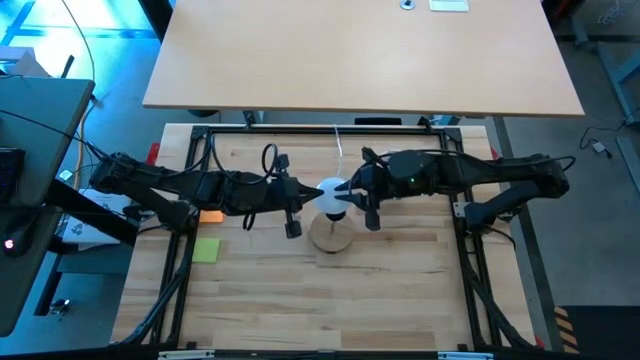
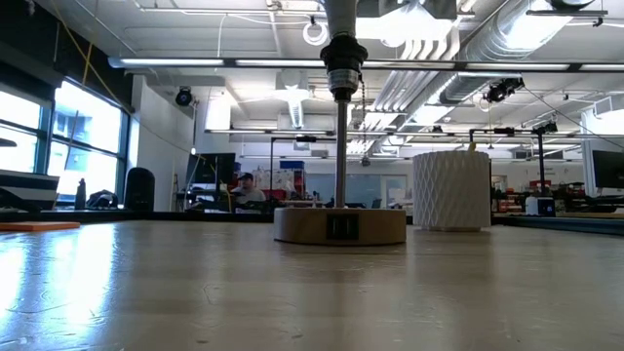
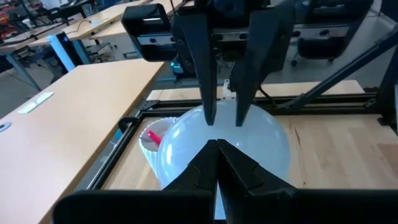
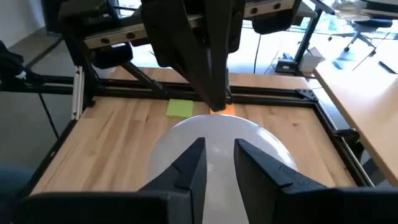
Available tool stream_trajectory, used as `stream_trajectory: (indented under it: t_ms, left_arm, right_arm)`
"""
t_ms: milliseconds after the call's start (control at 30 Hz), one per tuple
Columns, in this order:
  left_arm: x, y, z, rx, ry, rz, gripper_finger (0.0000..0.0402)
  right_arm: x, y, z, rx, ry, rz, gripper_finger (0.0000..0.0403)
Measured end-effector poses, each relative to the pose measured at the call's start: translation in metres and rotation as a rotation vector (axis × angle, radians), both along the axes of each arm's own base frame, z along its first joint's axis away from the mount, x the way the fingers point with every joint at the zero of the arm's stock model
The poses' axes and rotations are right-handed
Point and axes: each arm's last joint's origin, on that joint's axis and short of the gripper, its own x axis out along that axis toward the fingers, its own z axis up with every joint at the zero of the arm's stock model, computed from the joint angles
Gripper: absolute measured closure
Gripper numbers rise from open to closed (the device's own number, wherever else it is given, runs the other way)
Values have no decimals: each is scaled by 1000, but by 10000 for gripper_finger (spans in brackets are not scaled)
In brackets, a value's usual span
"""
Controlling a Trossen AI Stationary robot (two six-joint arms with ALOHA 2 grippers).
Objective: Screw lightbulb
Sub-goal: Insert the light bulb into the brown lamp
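Observation:
The white lightbulb (image 1: 331, 190) stands upright over a round wooden disc (image 1: 331, 238) at the table's middle. In the low view the disc (image 2: 339, 224) carries a thin stem (image 2: 341, 146) with a black top (image 2: 343, 63); the globe is above that picture. My left gripper (image 1: 312, 192) is shut, at the globe's left side (image 3: 267, 149). My right gripper (image 1: 350, 193) is open by a narrow gap, at the globe's right side (image 4: 267, 140). The two grippers face each other across the bulb. My left gripper touches the globe's left side (image 3: 186, 140) with its shut fingertips, coming level from the table's left. The bulb stays upright on the stem. My right gripper meets the globe's right side (image 4: 186, 134) with both fingertips a little apart, coming level from the table's right. The globe is far wider than the gap and does not sit between the fingers.
A white latticed cup (image 2: 450, 190) with pink items stands just behind the bulb, and shows in the left wrist view (image 3: 149, 142). A green note (image 1: 206, 250) and an orange one (image 1: 211, 216) lie to the left. Black frame rails (image 1: 330, 130) border the table.

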Motion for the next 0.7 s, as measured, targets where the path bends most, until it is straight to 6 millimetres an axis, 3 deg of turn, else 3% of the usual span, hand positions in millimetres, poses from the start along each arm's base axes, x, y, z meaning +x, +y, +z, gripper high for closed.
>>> stream_trajectory:
  t_ms: [267, 500, 600, 700]
  left_arm:
    - [-1, -1, -1, 3, 12, -5, 401]
    - [-20, -9, -4, 56, 109, 106, 401]
    - [-29, -11, -17, 47, 165, 182, 401]
    - [-31, -13, -44, 2, 191, 191, 401]
  right_arm:
    - [-1, 1, -2, -8, 14, -58, 325]
    - [-6, 1, 1, -13, 12, -68, 325]
    - [-10, 1, 4, -12, 7, -68, 325]
    - [-13, 0, 6, -3, 4, -72, 325]
